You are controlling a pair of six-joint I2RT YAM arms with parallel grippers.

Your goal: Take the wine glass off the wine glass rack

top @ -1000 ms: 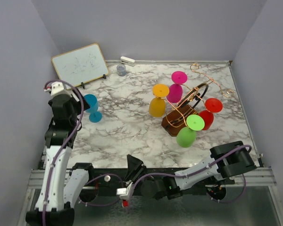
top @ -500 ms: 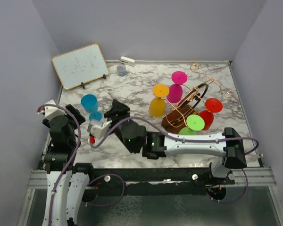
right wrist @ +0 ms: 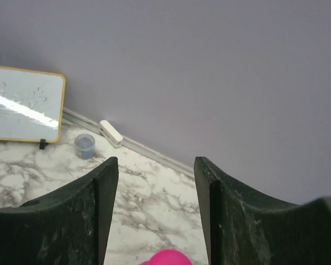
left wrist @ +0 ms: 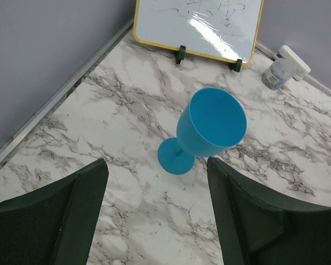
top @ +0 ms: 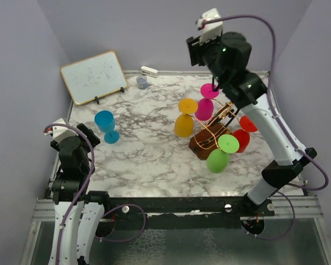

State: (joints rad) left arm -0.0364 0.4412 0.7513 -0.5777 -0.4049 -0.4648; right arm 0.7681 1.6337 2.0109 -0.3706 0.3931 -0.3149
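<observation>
Right arm swung up from low across front; I now have it high over rack's rear. Left fingers [left wrist: 66, 221] apart, empty; blue glass [left wrist: 209, 130] stands on surface [top: 149, 149], off rack. Wine glass rack [top: 200, 146] right of centre: yellow glass [top: 183, 126], pink glass [top: 204, 109], green glass [top: 217, 160], red glass [top: 243, 138] all hanging. Right fingers [right wrist: 71, 221] apart, empty, above pink foot. My read: one off, four left.

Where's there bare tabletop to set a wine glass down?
The marble tabletop is bare between the blue plastic wine glass and the yellow wine glass, and along the near edge. It's crowded around the copper wire rack.
</observation>
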